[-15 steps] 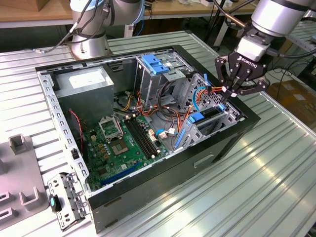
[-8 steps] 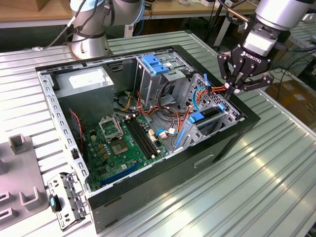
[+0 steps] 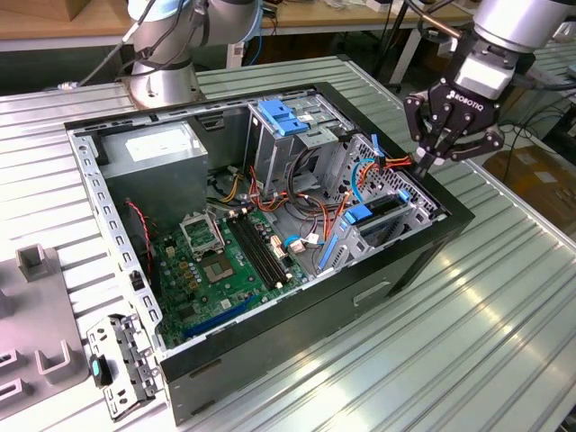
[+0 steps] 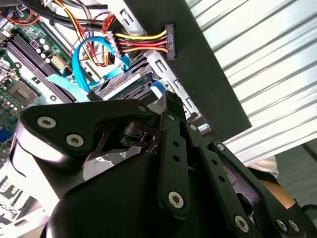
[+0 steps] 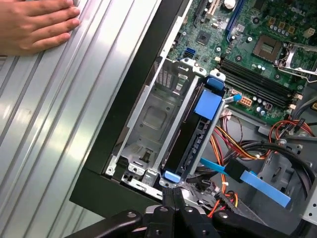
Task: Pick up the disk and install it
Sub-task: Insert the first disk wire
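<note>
The black end effector (image 3: 423, 166) hangs over the far corner of the open black metal computer case (image 3: 423, 261), which lies on its side on the ribbed silver metal table (image 3: 504, 342). Its fingers are pressed together with nothing between them, and in both wrist views the tips (image 5: 171, 196) (image 4: 171, 99) point down at the case's rim. The flat dark disk in its bright blue plastic carrier frame (image 5: 190, 144) stands on edge in a slot of the grey sheet-metal drive cage (image 5: 153, 114), off to the side of the end effector; in the exterior view the disk (image 3: 373, 211) sits in the cage to the left of the fingers and nearer the camera. The near blue end of the carrier lies just beside the fingertips; whether they touch cannot be told. Next to the disk runs a bundle of yellow, red and black wires ending in a black plug (image 4: 168, 42) on the case's rim by the fingertips, with a curved light blue cable (image 4: 81, 54) beyond it. Further off lies the green motherboard (image 3: 216, 261). A person's hand (image 5: 34, 25) rests flat on the table outside the case, well apart from the end effector.
</note>
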